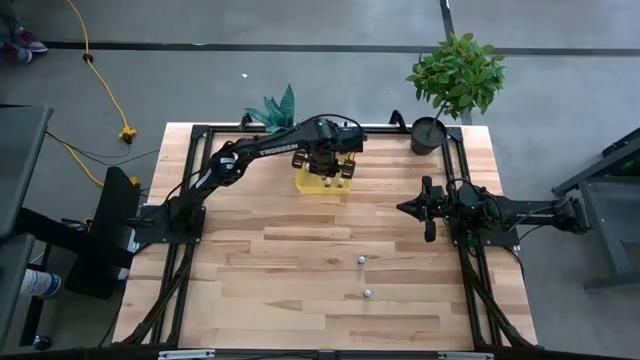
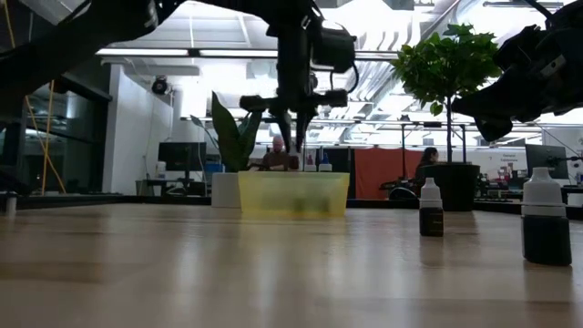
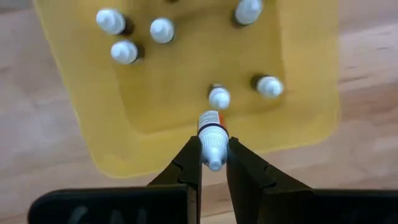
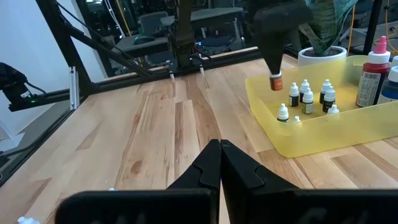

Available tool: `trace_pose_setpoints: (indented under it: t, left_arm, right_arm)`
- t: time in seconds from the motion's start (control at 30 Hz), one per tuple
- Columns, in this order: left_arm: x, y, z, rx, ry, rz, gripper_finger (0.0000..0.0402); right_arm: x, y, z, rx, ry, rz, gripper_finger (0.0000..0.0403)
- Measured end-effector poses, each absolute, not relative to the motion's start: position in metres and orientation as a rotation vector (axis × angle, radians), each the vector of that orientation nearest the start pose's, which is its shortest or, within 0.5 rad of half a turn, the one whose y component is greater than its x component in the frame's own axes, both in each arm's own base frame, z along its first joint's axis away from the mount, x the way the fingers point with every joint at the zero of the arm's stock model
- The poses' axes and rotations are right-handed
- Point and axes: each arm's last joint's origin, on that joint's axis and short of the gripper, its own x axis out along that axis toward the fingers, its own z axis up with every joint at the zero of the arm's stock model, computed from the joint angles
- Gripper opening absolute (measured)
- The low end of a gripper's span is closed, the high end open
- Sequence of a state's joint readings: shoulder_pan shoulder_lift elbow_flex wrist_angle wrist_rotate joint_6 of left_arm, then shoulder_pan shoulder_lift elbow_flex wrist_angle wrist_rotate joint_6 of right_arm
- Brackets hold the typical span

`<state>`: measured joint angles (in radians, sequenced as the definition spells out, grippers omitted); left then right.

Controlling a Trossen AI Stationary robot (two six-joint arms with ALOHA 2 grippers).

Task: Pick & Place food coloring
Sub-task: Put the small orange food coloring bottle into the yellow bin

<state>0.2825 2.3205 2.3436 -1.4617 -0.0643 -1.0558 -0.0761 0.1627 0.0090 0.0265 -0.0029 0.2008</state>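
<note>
A translucent yellow tray (image 1: 322, 182) stands at the table's far middle, with several white-capped food coloring bottles (image 3: 161, 30) upright in it. My left gripper (image 3: 213, 155) hangs above the tray's near part, pointing down, shut on one small bottle with an orange body (image 4: 275, 81). Two more food coloring bottles (image 1: 361, 260) (image 1: 367, 293) stand on the bare wood nearer the front. My right gripper (image 4: 219, 149) rests shut at the table's right side, holding nothing. My left gripper pinches the bottle's white cap (image 3: 214, 149) between its two fingers. The fingers come from above, pointing down. The bottle hangs upright below them, its orange-banded body (image 3: 210, 122) over the tray's floor and clear of the bottles around it.
Taller red and blue bottles (image 4: 372, 74) stand at the tray's far end. A potted plant (image 1: 455, 80) sits at the far right corner, and a spiky plant (image 1: 275, 108) behind the tray. Bare wood lies open across the table's near half.
</note>
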Motion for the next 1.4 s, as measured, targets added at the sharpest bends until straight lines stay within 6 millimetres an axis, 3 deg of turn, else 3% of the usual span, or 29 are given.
trace_pose_setpoints:
  t: [0.33, 0.8, 1.4]
  left_arm:
    - [0.438, 0.134, 0.249, -1.041, 1.148, 1.151, 0.0040]
    - [0.430, 0.158, 0.248, -1.075, 1.118, 1.207, 0.0040]
    - [0.447, 0.174, 0.206, -1.097, 1.156, 1.142, 0.0040]
  right_arm:
    - [0.106, -0.008, 0.156, 0.205, 0.120, -0.085, 0.0000]
    - [0.106, -0.008, 0.156, 0.205, 0.120, -0.086, 0.0000]
    - [0.106, -0.008, 0.156, 0.205, 0.120, -0.085, 0.0000]
